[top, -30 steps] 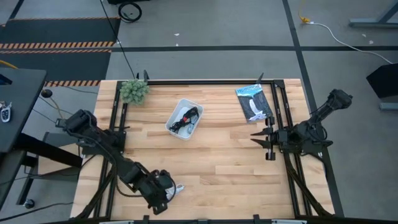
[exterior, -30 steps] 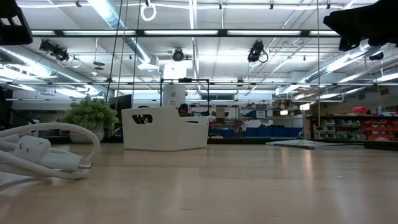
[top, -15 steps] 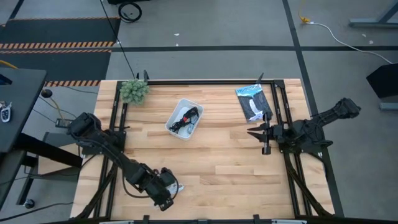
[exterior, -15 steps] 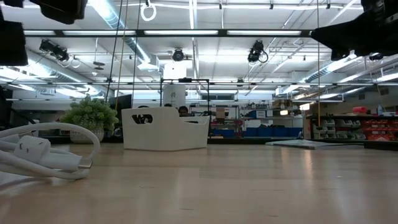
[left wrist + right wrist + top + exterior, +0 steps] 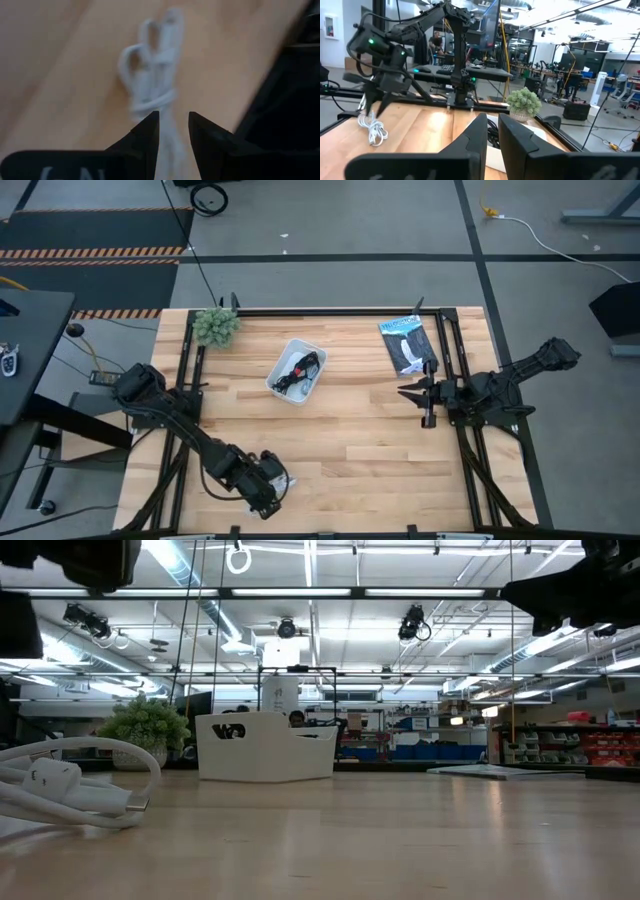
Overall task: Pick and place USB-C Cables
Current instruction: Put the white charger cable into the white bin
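The white cable lies coiled on the wood near the table's near-left corner. It also shows in the low view and the left wrist view. My left gripper hovers just above it, open by a narrow gap, and the cable's tail runs below that gap. Two black cables, one with a red band, lie in the white tray. My right gripper waits shut over the table's right side.
A blue, black and white book lies at the far right of the table. A small green plant stands at the far-left corner. Black frame rails run along both sides. Bare wood stretches between the tray and the near edge.
My left gripper has sunk a little over the white cable, and has come down into the low view's top-left corner. My right gripper has hardly moved. The cable has not moved.
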